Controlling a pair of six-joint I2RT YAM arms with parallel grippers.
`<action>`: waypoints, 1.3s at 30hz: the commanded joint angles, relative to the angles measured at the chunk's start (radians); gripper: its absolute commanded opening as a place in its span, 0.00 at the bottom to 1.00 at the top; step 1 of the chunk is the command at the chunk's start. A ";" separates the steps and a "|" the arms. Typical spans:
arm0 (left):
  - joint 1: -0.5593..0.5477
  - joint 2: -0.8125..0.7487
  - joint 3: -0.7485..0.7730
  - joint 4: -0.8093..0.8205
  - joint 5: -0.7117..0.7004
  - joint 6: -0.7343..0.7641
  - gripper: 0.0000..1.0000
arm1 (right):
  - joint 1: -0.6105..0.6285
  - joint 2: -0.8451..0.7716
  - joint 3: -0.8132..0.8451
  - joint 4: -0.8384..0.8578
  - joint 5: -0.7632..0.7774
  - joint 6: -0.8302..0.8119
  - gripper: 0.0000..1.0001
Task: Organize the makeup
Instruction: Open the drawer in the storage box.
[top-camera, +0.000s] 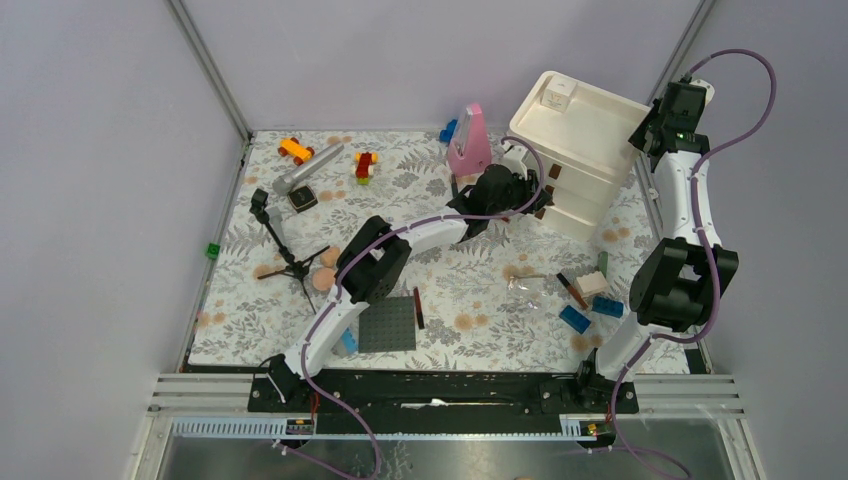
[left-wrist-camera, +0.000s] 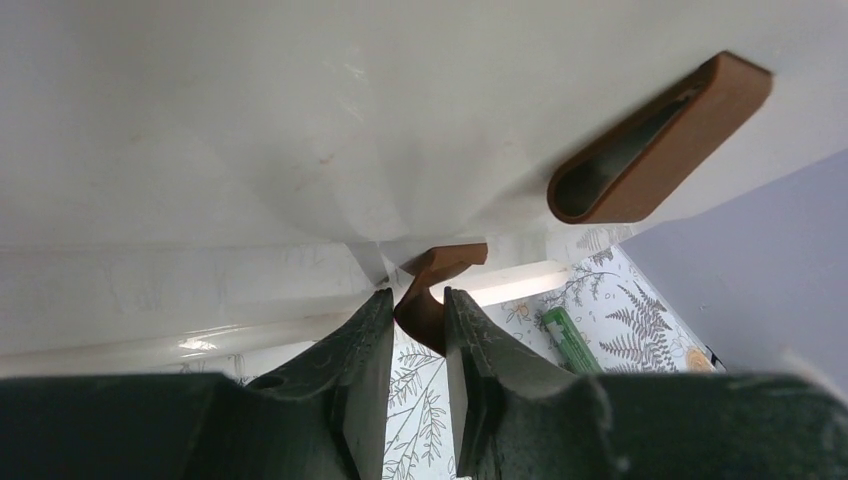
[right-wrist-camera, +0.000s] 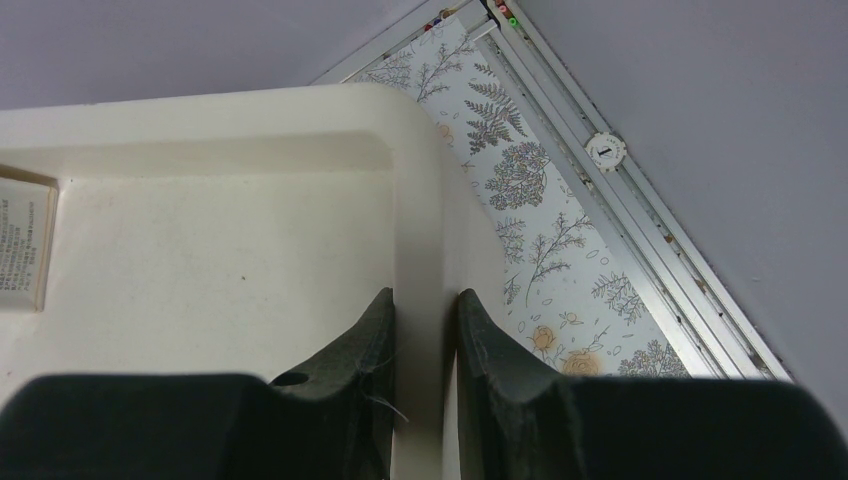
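The task is only at its beginning, as I judge it. The left gripper (left-wrist-camera: 417, 303) is clamped on the brown handle (left-wrist-camera: 445, 262) of a drawer in the white cabinet (top-camera: 590, 140) at the far right of the table (top-camera: 470, 300). The right gripper (right-wrist-camera: 425, 312) pinches the cabinet's top rim on its right side, probably to keep it from sliding. I cannot tell whether the drawer is already pulled out a little, because the wrist view is too close. No makeup is put away, as far as the pictures show. Two puffs (top-camera: 323, 281) lie at the left beside the tripod (top-camera: 285, 250) and one stick (top-camera: 418, 308) lies by the grey plate (top-camera: 388, 325). Another stick (top-camera: 572, 290) and the sponge (top-camera: 591, 283) lie at the near right, in front of the cabinet. All of these are left to collect once the drawer is open.
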 joint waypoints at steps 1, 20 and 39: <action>0.000 -0.011 0.022 0.036 0.042 -0.015 0.29 | 0.036 0.008 -0.036 -0.087 -0.213 0.071 0.00; 0.001 0.020 0.051 0.043 0.067 -0.049 0.38 | 0.036 0.010 -0.039 -0.087 -0.219 0.071 0.00; 0.001 -0.058 -0.033 0.090 0.079 -0.117 0.00 | 0.036 0.019 -0.030 -0.081 -0.212 0.071 0.00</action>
